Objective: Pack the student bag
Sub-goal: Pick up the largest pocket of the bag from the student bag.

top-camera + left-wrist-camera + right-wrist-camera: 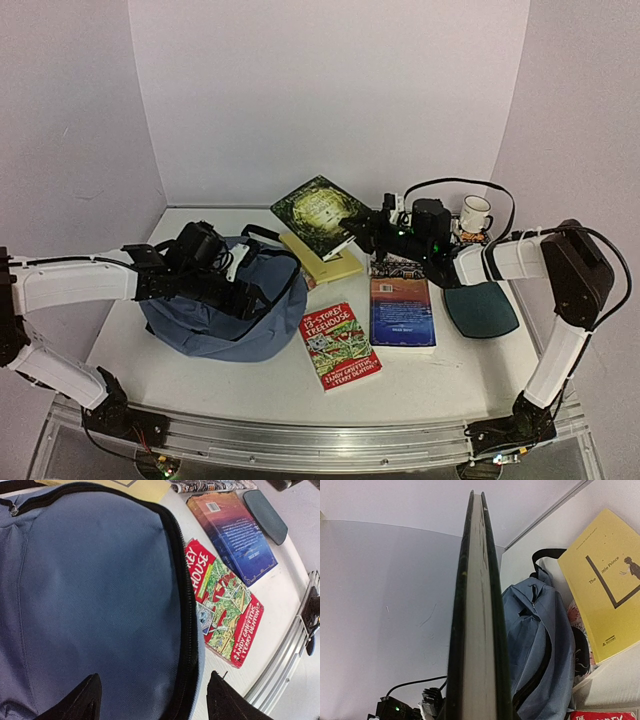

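- Bag [215, 325]: slate-blue, slumped on the table [200, 385] in the lower left of the overhead view. A dark zipper runs along its curved edge; a black strap loops out at its upper right.
- Left gripper [250, 298]: poised over the bag's upper part. In the left wrist view its two fingers [80, 700] stand wide apart at the bottom edge, released, with blue fabric and the bag's dark zipper between them. Whether they touch the fabric cannot be told.
- Right gripper [352, 232]: clenched on a lower corner of the green book [318, 212], which is tilted up at centre frame. In the right wrist view the book appears edge-on, its page block running up the middle.
- Yellow book [325, 262]: flat, just below the green book and beside the bag's upper right edge.
- Red book [340, 347]: flat at lower centre, just right of the bag.
- Blue book [402, 312]: flat, right of the red book, its lower left corner meeting that book's edge.
- Oval pad [480, 310]: dark teal, right of the blue book.
- Mug [475, 214]: white, upright, upper right of the table.
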Available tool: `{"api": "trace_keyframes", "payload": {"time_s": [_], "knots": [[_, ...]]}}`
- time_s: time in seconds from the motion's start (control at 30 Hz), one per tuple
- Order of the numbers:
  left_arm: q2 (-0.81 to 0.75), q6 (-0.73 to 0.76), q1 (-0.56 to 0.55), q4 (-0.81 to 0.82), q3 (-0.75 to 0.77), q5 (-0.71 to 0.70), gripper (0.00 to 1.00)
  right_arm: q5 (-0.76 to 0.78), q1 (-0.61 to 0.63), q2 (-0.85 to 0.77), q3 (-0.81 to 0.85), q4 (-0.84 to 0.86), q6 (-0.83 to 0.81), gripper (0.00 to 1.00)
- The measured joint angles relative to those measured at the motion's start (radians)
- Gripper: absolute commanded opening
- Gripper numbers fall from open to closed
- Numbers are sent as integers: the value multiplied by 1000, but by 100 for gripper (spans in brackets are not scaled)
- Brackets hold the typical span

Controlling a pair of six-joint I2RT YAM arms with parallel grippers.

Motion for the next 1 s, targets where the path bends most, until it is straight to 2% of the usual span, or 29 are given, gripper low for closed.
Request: {"api": "trace_keyframes", "payload": {"time_s": [0.37, 0.6, 0.67, 0.77, 0.87, 0.9, 0.93, 1.0], "knots": [[103, 16, -41, -14, 6, -69, 72, 0, 0, 0, 0, 0, 0, 0], [183, 34, -51, -14, 56, -116, 65, -4, 0, -2, -13, 2, 0, 0], [208, 36, -51, -14, 74, -130, 60, -5, 0, -6, -23, 1, 0, 0], [238, 36, -51, -13, 86, -166, 46, -5, 0, -15, -37, 1, 0, 0], [246, 33, -53, -14, 86, -195, 23, -6, 0, -22, -44, 2, 0, 0], [246, 31, -53, -14, 88, -203, 21, -6, 0, -25, -46, 0, 0, 0], [246, 26, -53, -16, 91, -209, 12, -7, 0, -26, -47, -1, 0, 0], [245, 37, -54, -21, 109, -219, 1, -10, 0, -32, -48, -5, 0, 0]]}}
